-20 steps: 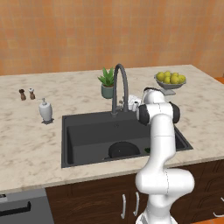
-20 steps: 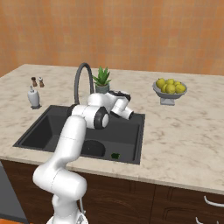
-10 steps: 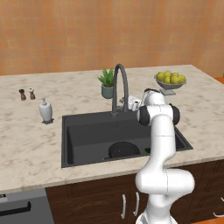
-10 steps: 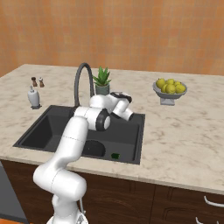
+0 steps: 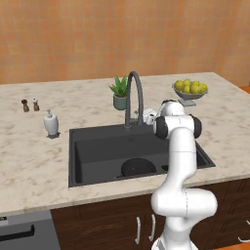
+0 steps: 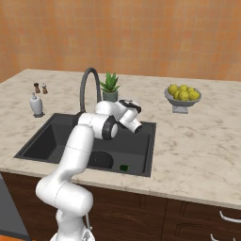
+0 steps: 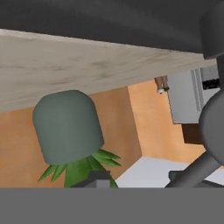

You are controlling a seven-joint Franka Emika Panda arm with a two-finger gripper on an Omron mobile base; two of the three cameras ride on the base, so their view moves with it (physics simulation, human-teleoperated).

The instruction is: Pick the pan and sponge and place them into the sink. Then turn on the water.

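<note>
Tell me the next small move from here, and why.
Probably nudge the faucet's handle to start the water. The pan and sponge already lie in the sink, no stream falls from the faucet, and the gripper sits right beside the faucet's base, near the potted plant.

Pan (image 5: 138,167) and sponge (image 6: 124,167) in sink (image 5: 97,151); faucet (image 5: 134,97) behind it, plant (image 5: 119,93) beyond, fruit bowl (image 5: 190,91) right.
</note>
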